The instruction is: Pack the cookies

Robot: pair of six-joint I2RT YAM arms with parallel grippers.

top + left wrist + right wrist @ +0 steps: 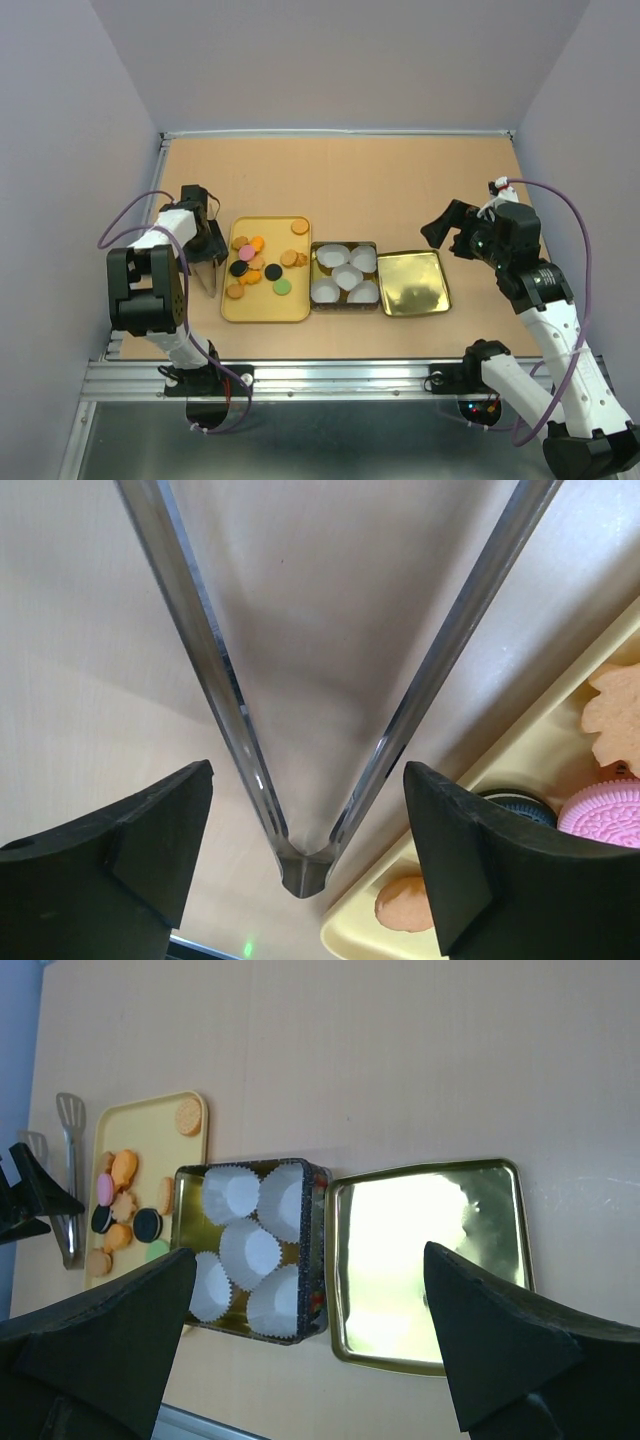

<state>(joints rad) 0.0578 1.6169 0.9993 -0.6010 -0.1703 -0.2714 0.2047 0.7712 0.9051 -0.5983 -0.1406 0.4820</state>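
Note:
The cookies (258,265), mostly orange with a few black, one pink and one green, lie scattered on a yellow tray (265,306). Metal tongs (210,284) lie on the table just left of the tray. My left gripper (205,264) hangs over them. In the left wrist view the tongs' hinge end (303,868) sits between my open left gripper's (308,852) black fingers (150,850), which stand apart from it on both sides. Cookies (610,812) show at the right in the tray (505,765). My right gripper (458,232) is raised and open with nothing in it.
An open tin (314,276) with several white paper cups stands right of the tray, and its gold lid (412,283) lies beside it. The right wrist view shows the tin (318,1250), lid (430,1260), tray (150,1125) and tongs (70,1180) below.

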